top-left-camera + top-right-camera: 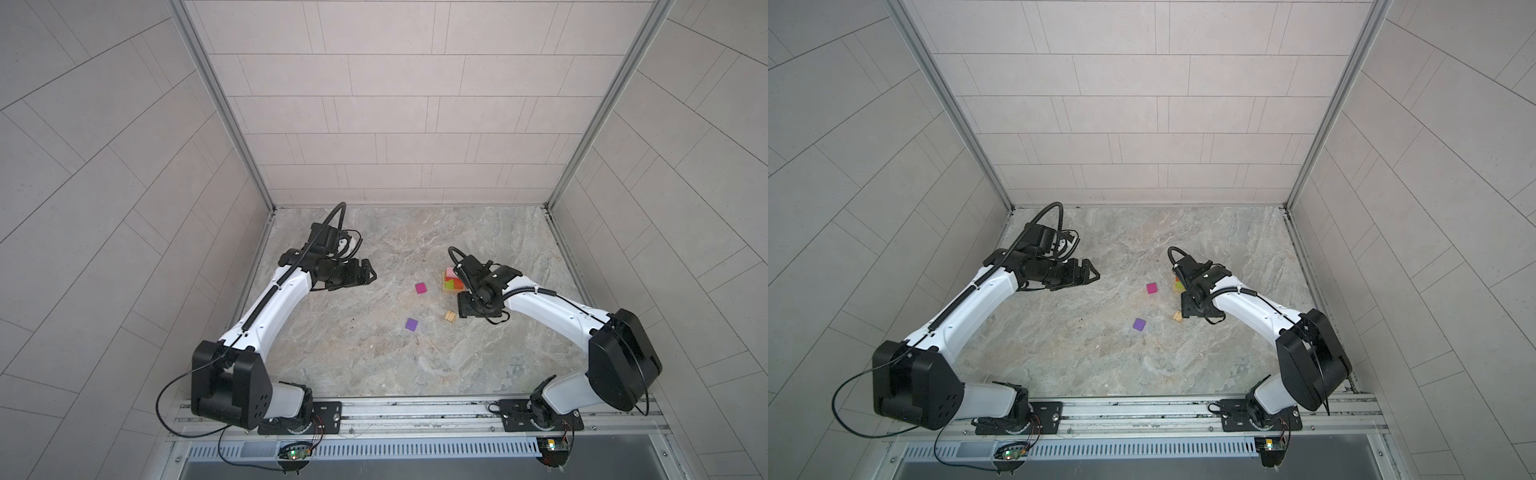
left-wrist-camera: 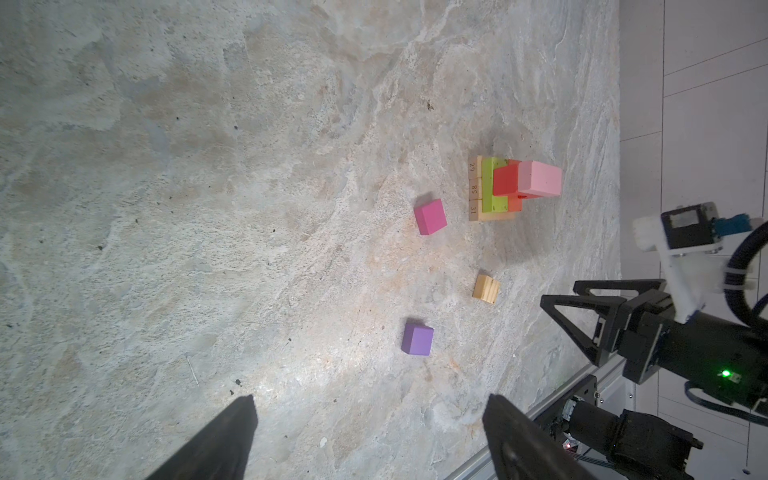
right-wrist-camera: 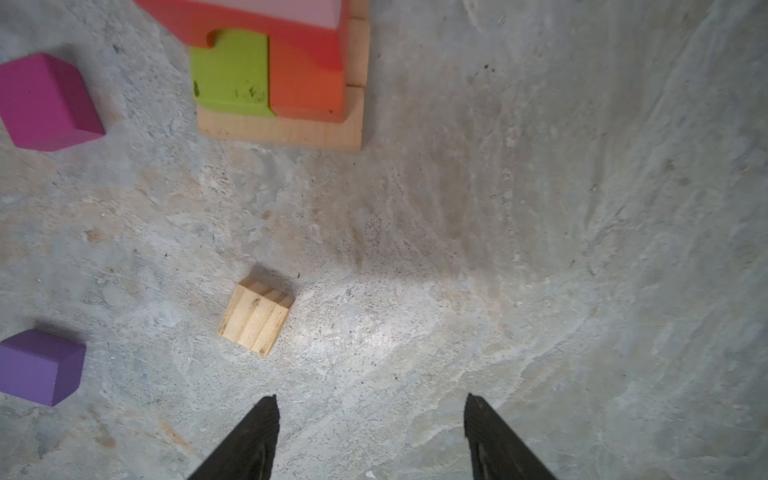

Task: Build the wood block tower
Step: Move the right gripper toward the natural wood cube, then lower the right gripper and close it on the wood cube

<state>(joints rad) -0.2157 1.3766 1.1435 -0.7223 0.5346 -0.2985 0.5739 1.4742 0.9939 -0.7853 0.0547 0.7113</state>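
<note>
The partly built wood block tower point(image 1: 451, 284) point(image 3: 282, 75) stands right of centre: a tan base, lime green and orange blocks, a red arch, and a pink block on top point(image 2: 540, 178). Three blocks lie loose on the floor. They are a magenta cube point(image 1: 421, 288) point(image 3: 48, 102), a purple cube point(image 1: 411, 324) point(image 3: 39, 365) and a small tan block point(image 1: 450, 316) point(image 3: 255, 316). My right gripper point(image 1: 462, 306) point(image 3: 372, 399) hangs open and empty just right of the tan block, near the tower. My left gripper point(image 1: 371, 274) point(image 2: 370, 401) hovers open and empty far to the left.
The marble floor point(image 1: 353, 357) is boxed in by tiled walls on three sides. A metal rail point(image 1: 415, 411) carrying both arm bases runs along the front edge. The right arm's wrist and cable point(image 1: 490, 278) overhang the tower's right side.
</note>
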